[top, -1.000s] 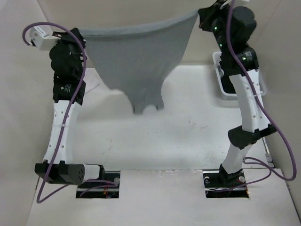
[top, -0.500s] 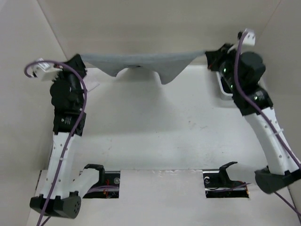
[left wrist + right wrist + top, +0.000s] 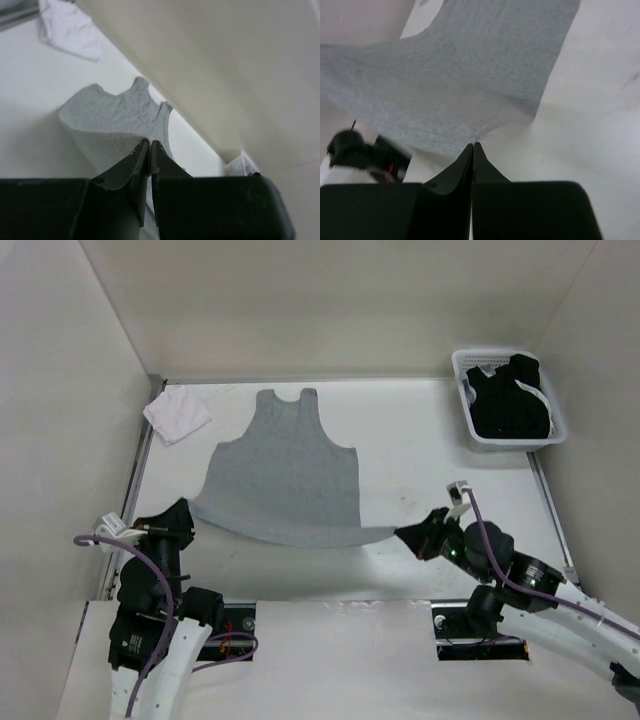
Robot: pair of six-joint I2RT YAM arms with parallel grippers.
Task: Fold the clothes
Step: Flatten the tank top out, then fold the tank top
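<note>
The clothes, a light grey tank top (image 3: pixel 285 475), lie partly on the table with the straps at the far side and the wide hem held up toward me. My left gripper (image 3: pixel 185 510) is raised at the hem's left corner, shut on the fabric. In the left wrist view the fingertips (image 3: pixel 150 142) pinch the grey cloth (image 3: pixel 115 115). My right gripper (image 3: pixel 403 533) is shut on the hem's right corner, which is pulled out to a point. The right wrist view shows its tips (image 3: pixel 473 145) closed on that corner of the top (image 3: pixel 470 75).
A small white cloth (image 3: pixel 177 413) lies crumpled at the far left corner, also in the left wrist view (image 3: pixel 67 25). A white basket (image 3: pixel 463 368) at the far right holds a black garment (image 3: pixel 510 400). Walls close in the table on three sides.
Both arms swung from high at the back down toward the near edge, still gripping the hem. The tank top went from hanging stretched in the air to lying partly on the table, with the hem still held up.
</note>
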